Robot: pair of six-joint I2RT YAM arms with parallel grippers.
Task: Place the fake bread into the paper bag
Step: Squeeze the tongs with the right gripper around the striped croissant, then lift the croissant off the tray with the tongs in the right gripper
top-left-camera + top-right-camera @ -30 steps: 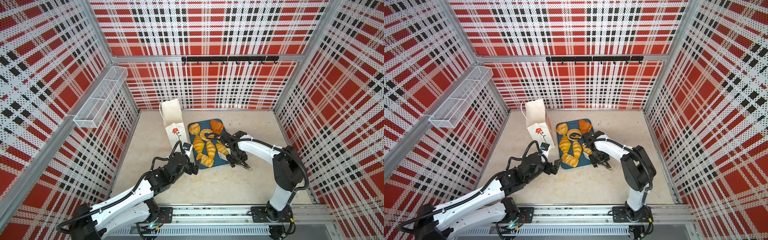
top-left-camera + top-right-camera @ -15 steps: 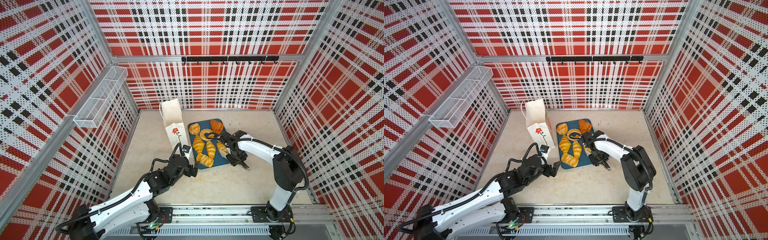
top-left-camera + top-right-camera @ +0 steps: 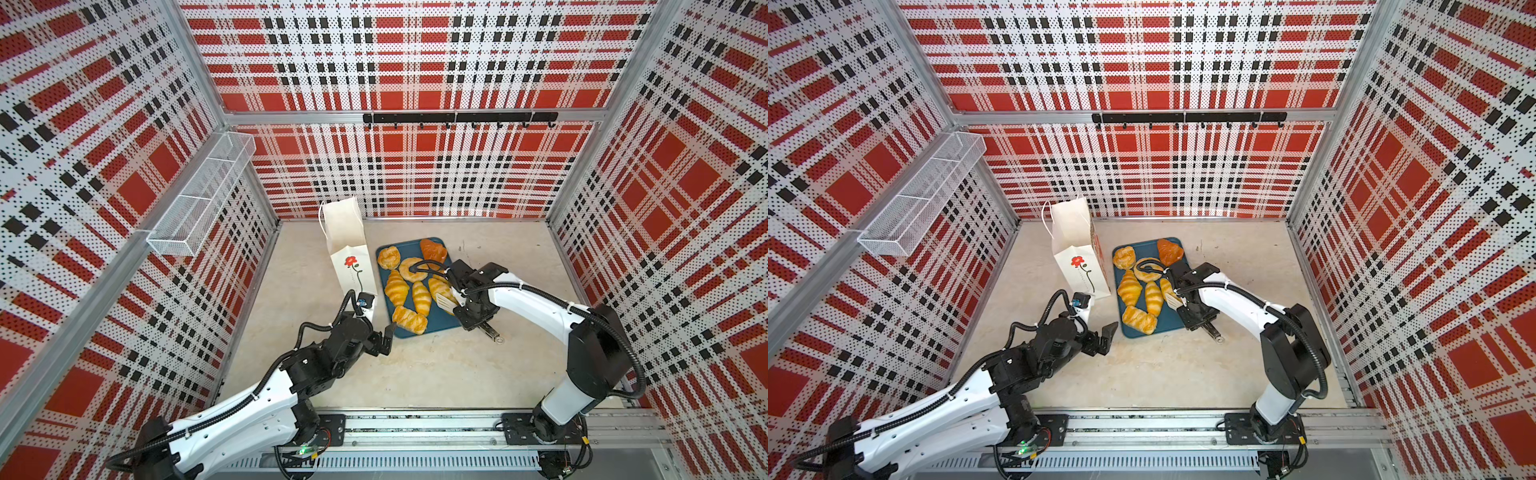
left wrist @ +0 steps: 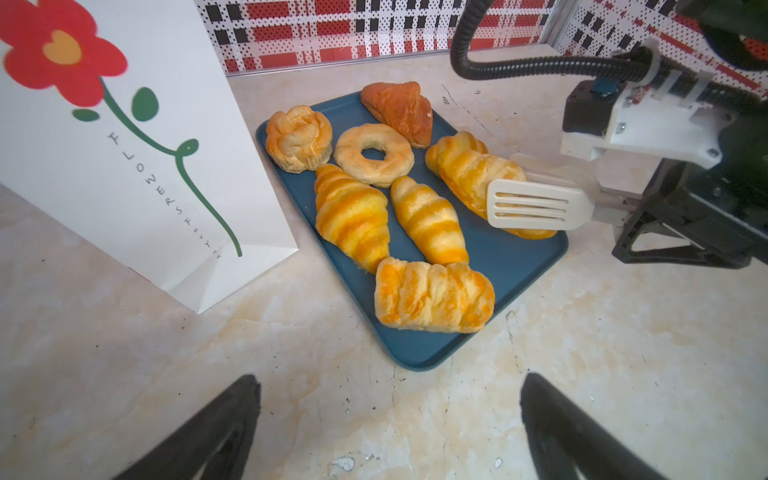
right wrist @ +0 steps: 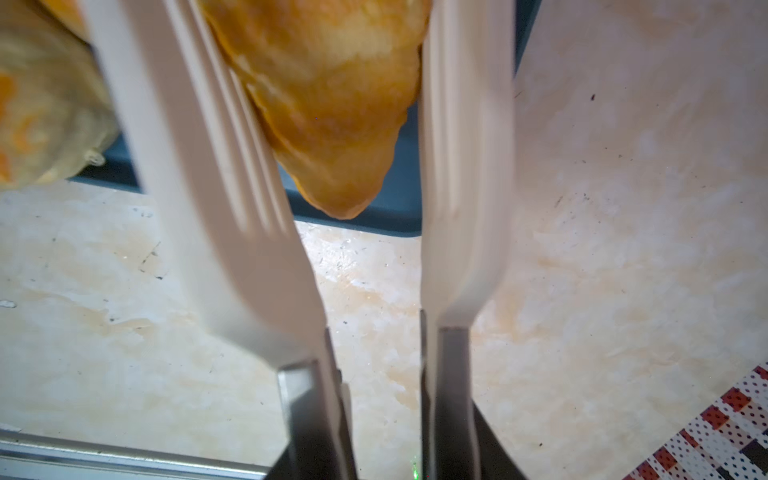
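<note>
Two arms over a beige table (image 3: 415, 374) | left gripper (image 3: 386, 336): jaws spread wide, empty, hovering off the tray's near corner | paper bag (image 3: 351, 257): upright, just left of blue tray (image 4: 498, 257) | fake bread (image 4: 428, 218): lying on tray | right gripper (image 3: 471, 307): clamped on white tongs (image 4: 536, 204), blades straddling the rightmost croissant (image 5: 332, 104).

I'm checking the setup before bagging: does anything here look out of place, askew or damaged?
Nothing spilled or damaged. The paper bag stands upright. Only oddity: the croissant between the white tongs sits at the edge of the blue tray, its tip on the rim.
</note>
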